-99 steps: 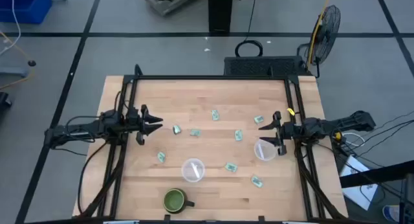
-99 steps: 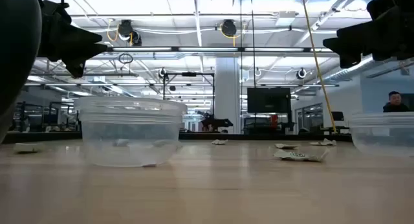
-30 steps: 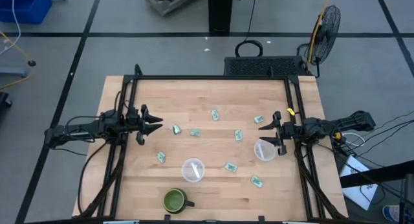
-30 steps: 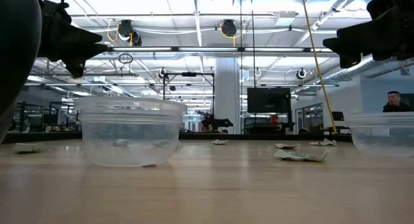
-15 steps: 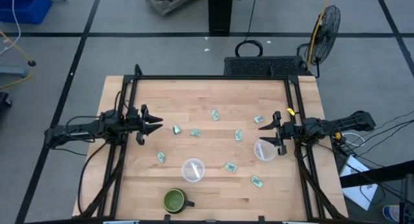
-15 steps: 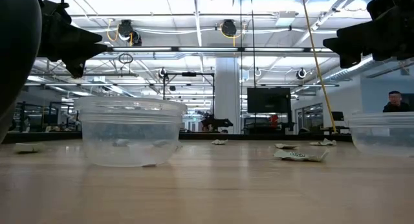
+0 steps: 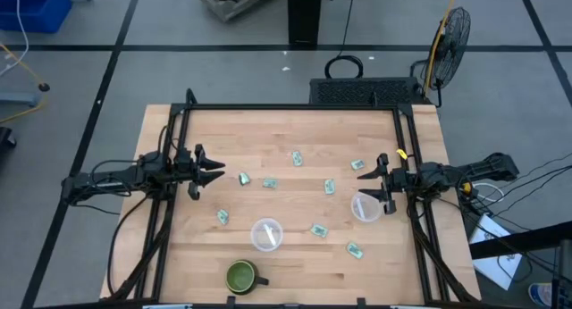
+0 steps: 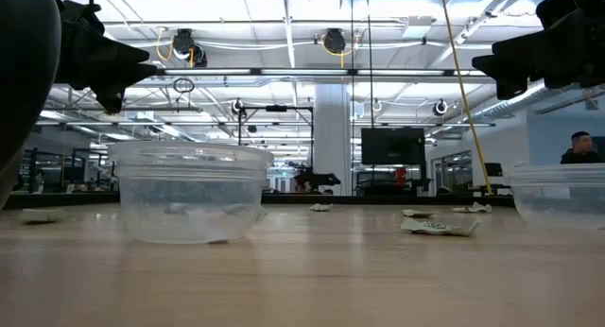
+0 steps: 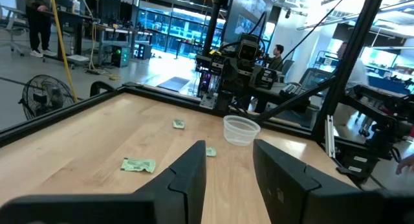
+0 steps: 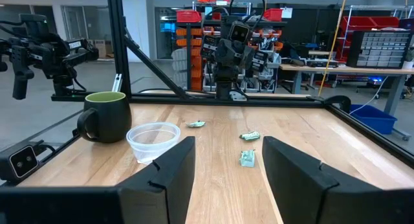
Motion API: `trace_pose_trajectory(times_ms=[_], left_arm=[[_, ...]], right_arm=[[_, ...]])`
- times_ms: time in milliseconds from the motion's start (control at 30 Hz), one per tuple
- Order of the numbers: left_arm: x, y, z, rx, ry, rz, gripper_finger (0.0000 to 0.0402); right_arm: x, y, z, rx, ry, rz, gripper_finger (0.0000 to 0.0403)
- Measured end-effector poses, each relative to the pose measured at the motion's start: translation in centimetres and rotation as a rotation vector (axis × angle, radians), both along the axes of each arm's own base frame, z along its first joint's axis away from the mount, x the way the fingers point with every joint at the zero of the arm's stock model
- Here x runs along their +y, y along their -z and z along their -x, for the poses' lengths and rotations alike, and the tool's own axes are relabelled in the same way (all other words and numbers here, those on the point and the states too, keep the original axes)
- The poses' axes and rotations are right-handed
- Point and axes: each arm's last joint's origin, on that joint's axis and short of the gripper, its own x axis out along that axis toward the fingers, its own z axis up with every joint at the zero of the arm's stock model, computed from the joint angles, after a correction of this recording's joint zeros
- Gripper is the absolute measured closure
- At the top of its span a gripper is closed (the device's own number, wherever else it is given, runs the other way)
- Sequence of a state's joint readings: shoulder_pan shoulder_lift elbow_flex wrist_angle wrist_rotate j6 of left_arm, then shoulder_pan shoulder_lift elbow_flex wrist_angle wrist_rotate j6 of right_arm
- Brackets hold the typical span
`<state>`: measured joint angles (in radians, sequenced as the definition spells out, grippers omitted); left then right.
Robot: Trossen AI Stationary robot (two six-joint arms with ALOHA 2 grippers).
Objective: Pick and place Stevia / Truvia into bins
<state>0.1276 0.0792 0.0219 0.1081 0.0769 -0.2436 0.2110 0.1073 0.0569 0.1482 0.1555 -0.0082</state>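
Several pale green and white Stevia packets lie flat on the wooden table, among them one (image 7: 244, 178) just ahead of my left gripper (image 7: 210, 172), others at mid-table (image 7: 269, 182) (image 7: 329, 186), and one near the front (image 7: 355, 250). One clear cup (image 7: 265, 234) stands near the table's front middle; the second cup (image 7: 365, 206) stands right beside my right gripper (image 7: 366, 179). Both grippers hover open above the table, facing each other, left (image 9: 226, 179) and right (image 10: 229, 169). In the low view the near cup (image 8: 189, 190) looks to have nothing in it.
A dark green mug (image 7: 241, 276) stands at the table's near edge, next to the front cup. Black frame rails (image 7: 170, 193) run along the left, right and far sides. Bare wood lies between the scattered packets. A person (image 8: 579, 147) shows far off in the room.
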Motion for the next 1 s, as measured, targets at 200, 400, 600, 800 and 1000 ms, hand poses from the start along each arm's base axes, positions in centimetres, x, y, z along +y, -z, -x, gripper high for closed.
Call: trace_pose_trajectory(times_ms=[200, 400, 600, 800, 1000], left_arm=[[0.0, 0.0, 0.0, 0.0, 0.0, 0.0, 0.027], [0.0, 0.0, 0.0, 0.0, 0.0, 0.0, 0.027], [0.0, 0.0, 0.0, 0.0, 0.0, -0.002, 0.027], [0.0, 0.0, 0.0, 0.002, -0.001, -0.026, 0.027], [0.0, 0.0, 0.0, 0.0, 0.0, 0.003, 0.027]], right_arm=[[0.0, 0.0, 0.0, 0.0, 0.0, 0.0, 0.0227], [0.0, 0.0, 0.0, 0.0, 0.0, 0.0, 0.0231], [0.0, 0.0, 0.0, 0.0, 0.0, 0.0, 0.0227], [0.0, 0.0, 0.0, 0.0, 0.0, 0.004, 0.0231], [0.0, -0.05, 0.0, -0.005, 0.0, 0.003, 0.0228]])
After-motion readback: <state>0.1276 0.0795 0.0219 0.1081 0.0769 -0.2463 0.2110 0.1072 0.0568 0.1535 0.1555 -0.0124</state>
